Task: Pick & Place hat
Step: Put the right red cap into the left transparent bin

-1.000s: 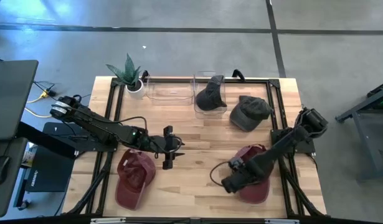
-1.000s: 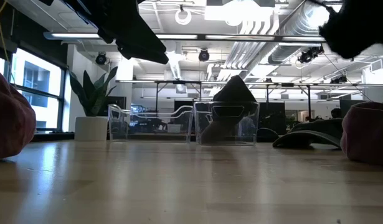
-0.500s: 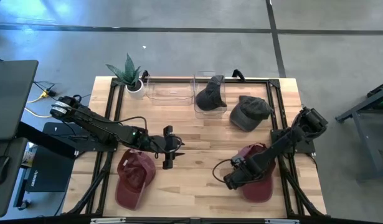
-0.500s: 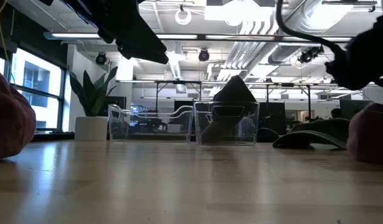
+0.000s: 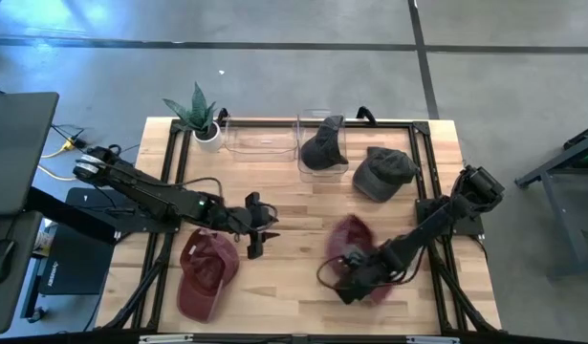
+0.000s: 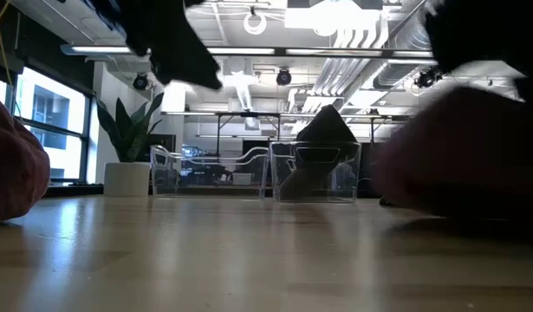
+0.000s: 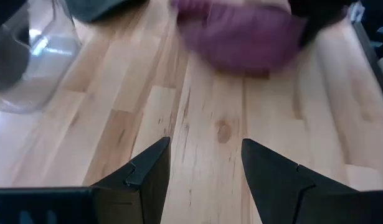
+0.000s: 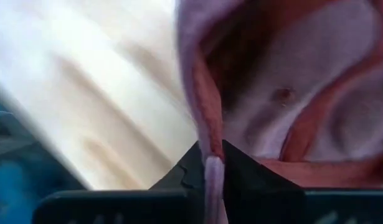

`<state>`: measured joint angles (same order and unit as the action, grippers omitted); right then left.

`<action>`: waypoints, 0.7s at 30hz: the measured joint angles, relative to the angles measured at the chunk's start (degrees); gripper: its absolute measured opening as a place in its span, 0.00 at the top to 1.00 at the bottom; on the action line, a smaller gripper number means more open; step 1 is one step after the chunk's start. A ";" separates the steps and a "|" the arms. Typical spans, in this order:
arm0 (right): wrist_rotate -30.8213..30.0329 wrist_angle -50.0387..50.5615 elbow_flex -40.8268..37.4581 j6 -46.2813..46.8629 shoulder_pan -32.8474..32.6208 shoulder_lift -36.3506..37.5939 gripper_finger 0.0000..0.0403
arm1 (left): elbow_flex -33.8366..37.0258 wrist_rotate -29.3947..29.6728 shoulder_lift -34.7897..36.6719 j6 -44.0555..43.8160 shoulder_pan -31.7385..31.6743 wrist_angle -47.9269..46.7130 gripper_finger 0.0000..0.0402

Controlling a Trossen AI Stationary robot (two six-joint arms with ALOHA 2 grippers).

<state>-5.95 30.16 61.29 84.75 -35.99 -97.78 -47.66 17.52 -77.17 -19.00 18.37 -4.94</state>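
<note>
A maroon hat sits at the table's near right, blurred, with my right gripper shut on its rim. The right wrist view looks into the hat's hollow inside. In the low view it fills the right side. My left gripper hovers open over bare wood at mid-table, with nothing between its fingers. A second maroon hat lies at the near left. A grey hat rests on the table at the far right. A dark hat sits in a clear bin. My right gripper pinches the maroon hat's rim between its two fingers, one on the inside of the hat and one on the outside. The rim's edge stands straight up between the fingertips. The crown hangs beyond the fingers; whether it touches the table I cannot tell.
A second, empty clear bin and a potted plant stand along the far edge. Black frame rails run along the table's sides. Bare wood lies between the two grippers at mid-table.
My right gripper has drawn the maroon hat toward the table's left. The hat has shifted from the near right corner toward the middle and tipped up, and it shows blurred. My left gripper has kept nearly still.
</note>
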 joint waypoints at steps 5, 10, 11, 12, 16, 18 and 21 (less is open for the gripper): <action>-6.50 -23.02 0.66 -26.05 4.74 0.00 0.95 | -0.05 -0.43 8.21 2.43 0.00 -5.91 0.53; 3.70 -48.41 -0.68 -56.18 8.84 0.00 0.97 | -0.07 -4.77 21.07 2.64 0.02 -15.37 0.53; 7.70 -52.80 -0.76 -60.78 9.67 0.00 0.96 | -0.07 -6.33 23.57 2.64 0.06 -16.79 0.53; 11.44 -56.56 -0.76 -64.40 10.43 0.00 0.95 | -0.09 -7.75 25.82 2.64 0.07 -17.55 0.53; 21.74 -69.06 -0.76 -73.44 13.47 0.00 0.94 | -0.02 -10.04 33.00 2.68 0.43 -20.62 0.53; 24.73 -74.50 -0.76 -77.41 14.61 0.00 0.96 | 0.20 -10.29 35.24 3.50 1.05 -20.26 0.53; 27.21 -81.53 -0.76 -82.00 15.68 0.00 0.98 | 2.47 -10.37 36.27 5.86 2.54 -15.58 0.53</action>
<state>21.25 -51.38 60.53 2.75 -20.31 -97.77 -45.19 7.15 -40.91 -13.14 20.91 -20.52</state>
